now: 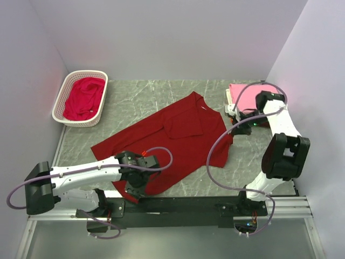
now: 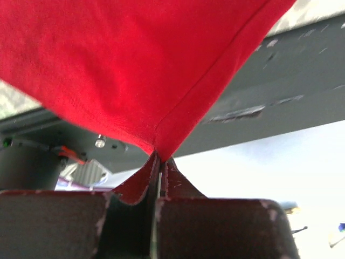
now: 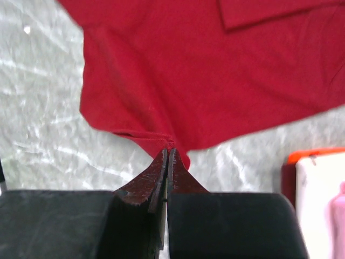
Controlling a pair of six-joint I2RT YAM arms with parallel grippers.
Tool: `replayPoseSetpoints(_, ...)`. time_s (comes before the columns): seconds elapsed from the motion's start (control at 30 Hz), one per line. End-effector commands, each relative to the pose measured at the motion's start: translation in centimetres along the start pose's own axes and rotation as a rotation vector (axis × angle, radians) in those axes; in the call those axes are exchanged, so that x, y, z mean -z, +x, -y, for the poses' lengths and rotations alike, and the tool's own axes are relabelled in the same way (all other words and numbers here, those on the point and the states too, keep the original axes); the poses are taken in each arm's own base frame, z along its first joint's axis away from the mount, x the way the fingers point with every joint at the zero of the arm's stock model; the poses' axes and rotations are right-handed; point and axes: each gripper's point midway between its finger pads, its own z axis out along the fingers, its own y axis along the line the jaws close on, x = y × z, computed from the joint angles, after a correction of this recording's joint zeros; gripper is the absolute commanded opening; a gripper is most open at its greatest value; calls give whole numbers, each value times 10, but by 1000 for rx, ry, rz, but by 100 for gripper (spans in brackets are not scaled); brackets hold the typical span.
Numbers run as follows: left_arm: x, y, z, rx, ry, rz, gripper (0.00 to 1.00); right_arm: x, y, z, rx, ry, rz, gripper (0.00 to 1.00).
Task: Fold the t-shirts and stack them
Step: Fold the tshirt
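Two grippers (image 2: 160, 162) (image 3: 168, 156) pinching one dark red t-shirt (image 1: 172, 140), one crimson t-shirt (image 1: 83, 100)

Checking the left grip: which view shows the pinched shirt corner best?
Left wrist: the left gripper is shut on a corner of the dark red shirt. Top external shows it small at the fingertips; right wrist shows the right gripper pinching another edge.

Soft, even light in the top view, shadows faint. Blown-out white glare lies right of the left pincer (image 2: 160, 162). Left of the right pincer (image 3: 167, 154), the bench (image 3: 43, 108) looks blurred, sheen-streaked.
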Motion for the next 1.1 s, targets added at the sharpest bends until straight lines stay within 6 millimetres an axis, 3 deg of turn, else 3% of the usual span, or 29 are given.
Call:
replayPoseSetpoints(0.0, 5, -24, 3, 26, 73, 85, 1, -4, -32, 11, -65, -13, 45, 0)
replayPoseSetpoints(0.43, 14, -64, -44, 242, 62, 215, 1, -33, -76, 78, -97, -31, 68, 0)
replayPoseSetpoints(0.6, 17, -67, -59, 311, 39, 250, 1, -36, -96, 97, -86, -9, 85, 0)
replayPoseSetpoints(1.07, 5, -58, -93, 431, -77, 213, 1, -35, -123, 132, -93, 68, 131, 0)
